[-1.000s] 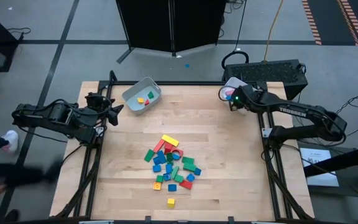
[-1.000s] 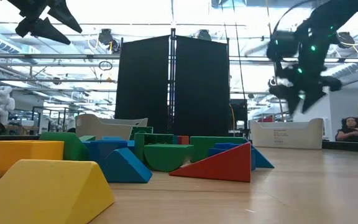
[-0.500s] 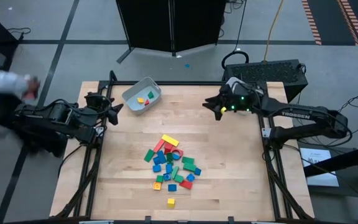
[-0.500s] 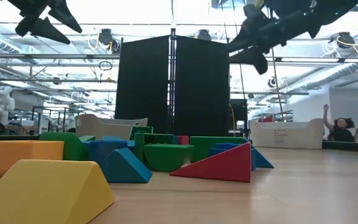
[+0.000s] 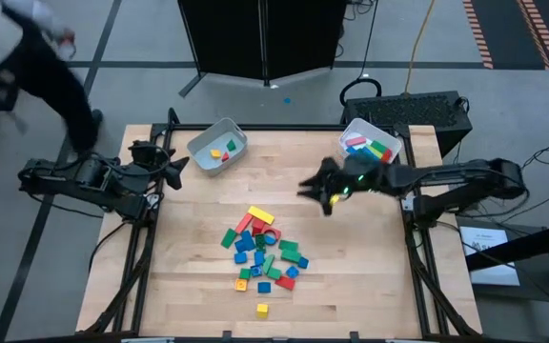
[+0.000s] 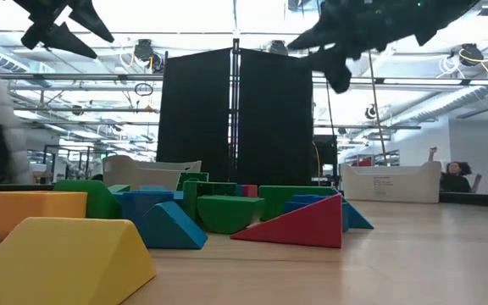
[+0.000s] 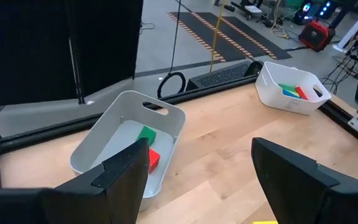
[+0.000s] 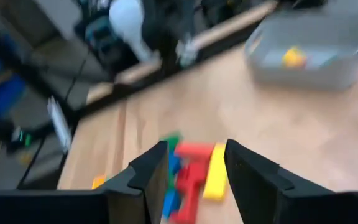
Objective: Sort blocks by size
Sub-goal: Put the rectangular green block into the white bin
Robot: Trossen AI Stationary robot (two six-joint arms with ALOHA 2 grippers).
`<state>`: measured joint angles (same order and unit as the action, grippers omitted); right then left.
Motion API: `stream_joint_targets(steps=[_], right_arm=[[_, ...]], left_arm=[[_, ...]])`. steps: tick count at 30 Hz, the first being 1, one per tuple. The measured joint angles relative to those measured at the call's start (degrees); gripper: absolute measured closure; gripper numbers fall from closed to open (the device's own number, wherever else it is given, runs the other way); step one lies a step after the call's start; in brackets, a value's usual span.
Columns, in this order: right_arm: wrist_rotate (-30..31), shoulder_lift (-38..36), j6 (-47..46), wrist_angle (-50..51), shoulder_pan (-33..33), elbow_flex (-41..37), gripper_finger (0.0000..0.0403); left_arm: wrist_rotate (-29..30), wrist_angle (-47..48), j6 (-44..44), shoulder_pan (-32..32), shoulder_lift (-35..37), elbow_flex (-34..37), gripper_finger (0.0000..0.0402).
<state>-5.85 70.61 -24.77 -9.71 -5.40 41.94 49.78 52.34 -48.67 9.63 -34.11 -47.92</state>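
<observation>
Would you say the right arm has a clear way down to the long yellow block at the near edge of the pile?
Probably yes. The right tool hangs empty and open above bare table, beside the yellow block, which lies on the pile's edge with nothing over it.

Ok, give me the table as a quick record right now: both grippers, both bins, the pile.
left gripper: open, empty, waiting at the table's left edge beside the left bin
right gripper: open, empty, above bare table between the right bin and the pile
left bin: holds a few small blocks, yellow, red, green
right bin: holds red, green and blue blocks
block pile: unsorted, mid-table
person: walking past the table's far left corner
</observation>
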Motion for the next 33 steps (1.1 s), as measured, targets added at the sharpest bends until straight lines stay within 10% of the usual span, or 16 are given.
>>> stream_joint_targets(steps=[14,33], right_arm=[[-0.48,16.72,-16.81,-9.90,13.41,2.92,0.0252],[7.22,16.62,18.77,-3.79,13.82,30.96,0.0252]], left_arm=[[-4.38,-1.49,4.19,-0.02,-0.04,0.00,0.0120],[-17.47,-24.46,17.03,0.00,0.00,0.02,0.0120]])
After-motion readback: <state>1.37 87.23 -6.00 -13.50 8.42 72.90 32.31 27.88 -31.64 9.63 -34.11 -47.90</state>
